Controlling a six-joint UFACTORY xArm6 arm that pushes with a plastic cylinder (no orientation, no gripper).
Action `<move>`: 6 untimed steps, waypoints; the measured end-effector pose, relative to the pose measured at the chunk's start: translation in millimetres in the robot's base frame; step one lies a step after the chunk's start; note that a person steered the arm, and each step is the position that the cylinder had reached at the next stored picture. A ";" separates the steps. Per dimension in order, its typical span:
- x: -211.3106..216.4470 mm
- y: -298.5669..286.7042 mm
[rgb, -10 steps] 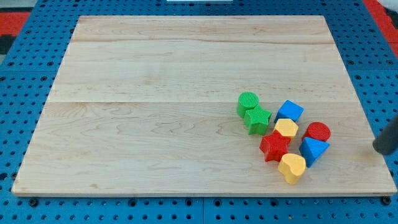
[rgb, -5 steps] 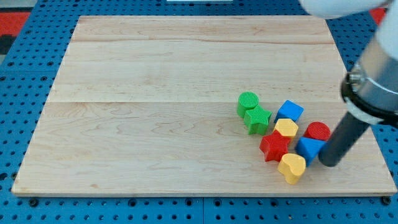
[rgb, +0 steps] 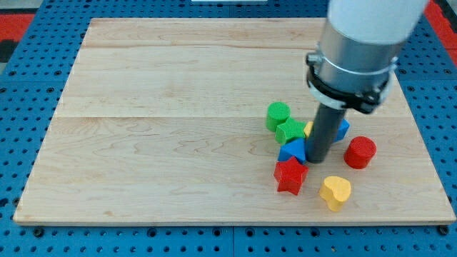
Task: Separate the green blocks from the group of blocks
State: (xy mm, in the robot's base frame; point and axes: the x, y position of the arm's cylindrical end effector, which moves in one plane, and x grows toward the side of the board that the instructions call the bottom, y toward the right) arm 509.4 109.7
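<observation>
A green cylinder [rgb: 278,114] and a green star [rgb: 290,130] sit touching each other at the left of the cluster in the view's lower right. My tip [rgb: 316,160] stands in the middle of the cluster, just right of a blue block [rgb: 292,150] and right of the green star. A red star [rgb: 290,175] lies below the blue block. A yellow block [rgb: 308,129] and another blue block [rgb: 343,128] are mostly hidden behind the rod. A red cylinder [rgb: 360,151] and a yellow heart [rgb: 335,192] lie apart to the right and below.
The wooden board [rgb: 178,107] rests on a blue pegboard [rgb: 21,128]. The arm's wide grey body [rgb: 353,64] hangs over the board's upper right and hides part of it.
The rod swept left from the board's right edge into the cluster. The blue block and red star were pushed left, the green blocks shifted slightly left, and the cluster spread apart.
</observation>
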 end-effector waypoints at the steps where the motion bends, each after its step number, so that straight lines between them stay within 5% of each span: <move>1: -52.9 -18.7; 4: -145.1 -103.3; 6: -111.0 -122.2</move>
